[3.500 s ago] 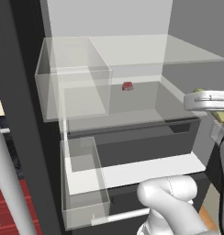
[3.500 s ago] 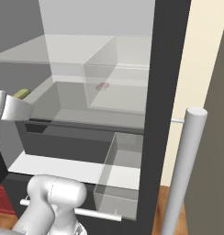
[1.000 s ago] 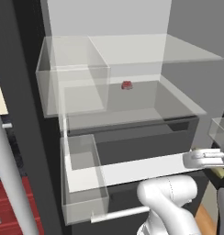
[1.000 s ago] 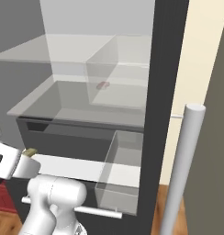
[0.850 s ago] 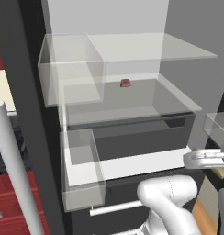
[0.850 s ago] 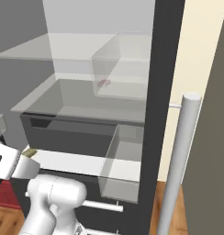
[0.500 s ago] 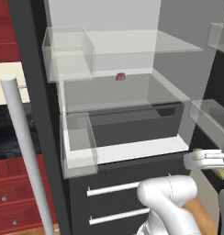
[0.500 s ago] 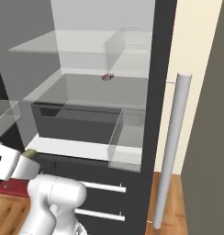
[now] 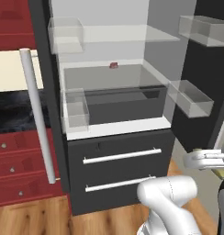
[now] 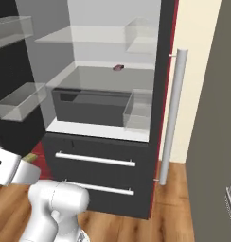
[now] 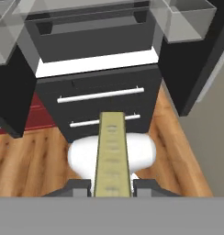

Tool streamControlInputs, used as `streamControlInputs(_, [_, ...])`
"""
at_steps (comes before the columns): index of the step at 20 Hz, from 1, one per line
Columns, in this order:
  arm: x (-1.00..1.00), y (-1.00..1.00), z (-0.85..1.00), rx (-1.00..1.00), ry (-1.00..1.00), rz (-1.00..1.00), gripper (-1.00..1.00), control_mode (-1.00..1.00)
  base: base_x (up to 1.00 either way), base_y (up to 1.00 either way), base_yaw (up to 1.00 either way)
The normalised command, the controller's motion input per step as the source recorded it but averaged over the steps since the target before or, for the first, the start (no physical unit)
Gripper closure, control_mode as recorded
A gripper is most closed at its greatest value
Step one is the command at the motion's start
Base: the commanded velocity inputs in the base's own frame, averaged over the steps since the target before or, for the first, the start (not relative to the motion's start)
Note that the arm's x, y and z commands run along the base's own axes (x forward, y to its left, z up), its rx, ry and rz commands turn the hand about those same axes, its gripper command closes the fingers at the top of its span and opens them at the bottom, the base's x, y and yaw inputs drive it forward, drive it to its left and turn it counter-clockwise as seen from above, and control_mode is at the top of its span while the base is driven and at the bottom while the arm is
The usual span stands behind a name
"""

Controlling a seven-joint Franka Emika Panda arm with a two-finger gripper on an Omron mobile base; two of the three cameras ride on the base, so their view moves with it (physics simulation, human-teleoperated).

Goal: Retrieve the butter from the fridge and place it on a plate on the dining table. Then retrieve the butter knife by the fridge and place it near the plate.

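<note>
Base backed away from fridge (image 9: 114,137), fingers (image 11: 78,187) clamping butter (image 11: 113,156)

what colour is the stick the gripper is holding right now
Pale yellow-olive: the butter, clamped in the gripper, shows best in the hand view.

Base cams flanking fridge (image 9: 114,137), hand cam close

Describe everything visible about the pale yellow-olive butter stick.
The pale yellow-olive butter stick is a long, narrow bar with faint cross markings along its top face. It lies lengthwise between the tool's two dark fingers, which are shut on its near end. It is held in the air above the wooden floor, in front of the open dark grey fridge.
</note>
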Motion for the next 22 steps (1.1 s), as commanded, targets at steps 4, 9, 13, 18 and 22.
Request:
streamControlInputs(4, [0.00, 0.00, 0.00, 0.00, 0.00, 0.00, 1.00, 1.00, -0.81, 0.01, 0.08])
streamControlInputs(9, [0.00, 0.00, 0.00, 0.00, 0.00, 0.00, 1.00, 1.00, -0.74, 0.01, 0.22])
streamControlInputs(13, [0.00, 0.00, 0.00, 0.00, 0.00, 0.00, 1.00, 1.00, -0.56, 0.00, 0.44])
streamControlInputs(18, [0.00, 0.00, 0.00, 0.00, 0.00, 0.00, 1.00, 1.00, -0.38, 0.00, 0.67])
streamControlInputs(22, [0.00, 0.00, 0.00, 0.00, 0.00, 0.00, 1.00, 1.00, -0.29, 0.00, 0.72])
